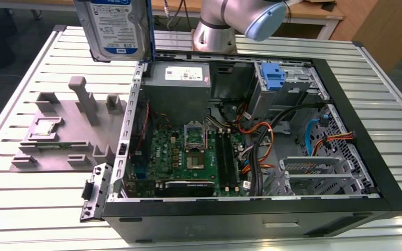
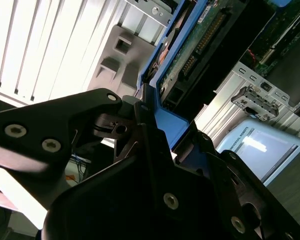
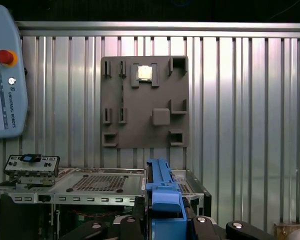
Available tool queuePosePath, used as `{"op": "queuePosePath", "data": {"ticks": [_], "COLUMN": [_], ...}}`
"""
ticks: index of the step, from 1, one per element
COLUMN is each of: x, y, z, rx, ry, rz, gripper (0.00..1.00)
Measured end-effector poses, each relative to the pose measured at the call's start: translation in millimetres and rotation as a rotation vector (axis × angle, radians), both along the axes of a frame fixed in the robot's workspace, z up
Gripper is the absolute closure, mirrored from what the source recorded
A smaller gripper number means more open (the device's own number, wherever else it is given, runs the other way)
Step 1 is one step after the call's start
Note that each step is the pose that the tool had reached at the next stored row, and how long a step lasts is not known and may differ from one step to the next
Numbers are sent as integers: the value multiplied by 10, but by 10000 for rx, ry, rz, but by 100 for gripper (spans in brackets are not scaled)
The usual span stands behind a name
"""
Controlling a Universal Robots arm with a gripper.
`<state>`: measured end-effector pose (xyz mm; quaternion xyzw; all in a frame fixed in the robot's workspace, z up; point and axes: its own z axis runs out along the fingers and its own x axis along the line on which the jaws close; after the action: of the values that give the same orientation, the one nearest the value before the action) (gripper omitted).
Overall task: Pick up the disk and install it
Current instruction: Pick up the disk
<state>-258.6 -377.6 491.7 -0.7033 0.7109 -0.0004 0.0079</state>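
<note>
Holds the disk point(image 1: 117, 29) high above the worktop point(image 1: 33, 209), off at eleven o'clock from the open computer case point(image 1: 243, 222) in the exterior view, clear of everything below. Carries it on edge, white-and-blue label turned to the camera, one blue rail running down its side. Grips with the fingers point(image 3: 210, 231) pinching the disk by its blue rails (black, tight against the rail on either side in both wrist views). Arm point(image 1: 222, 23) at twelve o'clock of the case, behind its rear wall. Inside the case, a metal drive cage point(image 1: 320, 175) at four o'clock and a blue bracket point(image 1: 274, 78) at one o'clock. At nine o'clock of the case, flat on the worktop, a grey fixture plate point(image 1: 54, 141) with a small chip point(image 1: 45, 127) seated in it.
</note>
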Motion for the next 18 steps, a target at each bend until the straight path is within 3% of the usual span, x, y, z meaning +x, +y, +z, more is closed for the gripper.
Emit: {"op": "queuePosePath", "data": {"ticks": [5, 13, 18], "x": [57, 126, 138], "y": [-9, -91, -99], "z": [-1, -5, -5], "rx": [1, 0, 0], "ry": [-1, 0, 0], "rz": [-9, -25, -27], "gripper": [63, 63, 63]}}
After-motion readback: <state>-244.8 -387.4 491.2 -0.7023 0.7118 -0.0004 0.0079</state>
